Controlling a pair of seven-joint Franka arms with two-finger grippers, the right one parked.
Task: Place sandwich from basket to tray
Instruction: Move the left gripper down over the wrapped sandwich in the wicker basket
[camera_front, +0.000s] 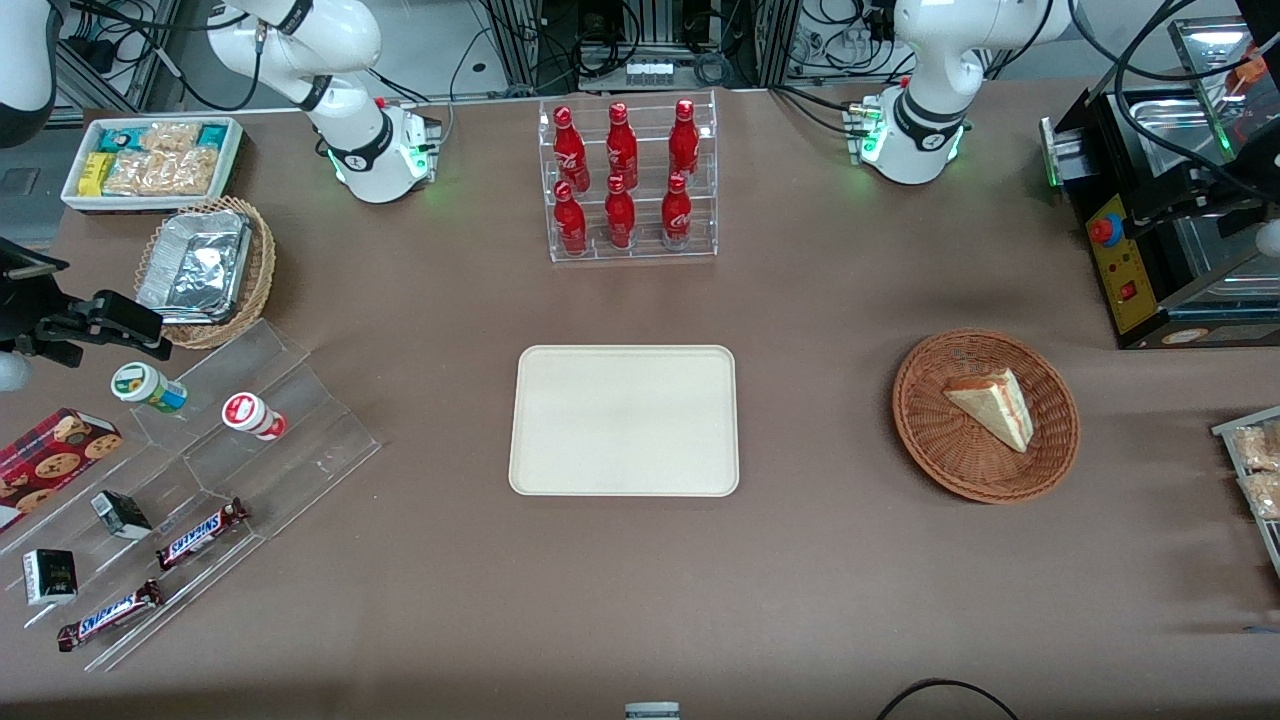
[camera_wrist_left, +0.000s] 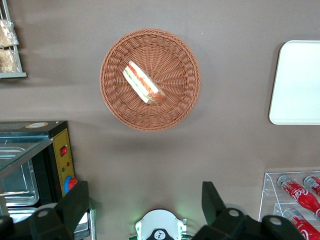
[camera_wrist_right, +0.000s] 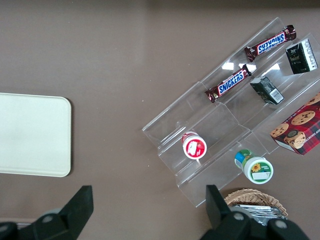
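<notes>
The gripper (camera_wrist_left: 142, 210) hangs high above the table (camera_front: 800, 560) with its two fingers (camera_wrist_left: 75, 202) spread wide apart and nothing between them. It is well clear of the basket (camera_wrist_left: 177, 107), which the wrist view looks down on from above. The sandwich (camera_wrist_left: 143, 83) lies inside that basket, its cut edge with red and green filling facing up, resting across the woven bottom slightly off centre. The basket (camera_front: 925, 440) stands on the table toward the working arm's end, near the black machine (camera_front: 1150, 250) at the table's edge. The tray (camera_front: 624, 420) sits flat in the middle of the table, well apart from the basket, with nothing on it. A clear rack of red bottles (camera_front: 628, 180) stands farther from the front camera than the tray.
</notes>
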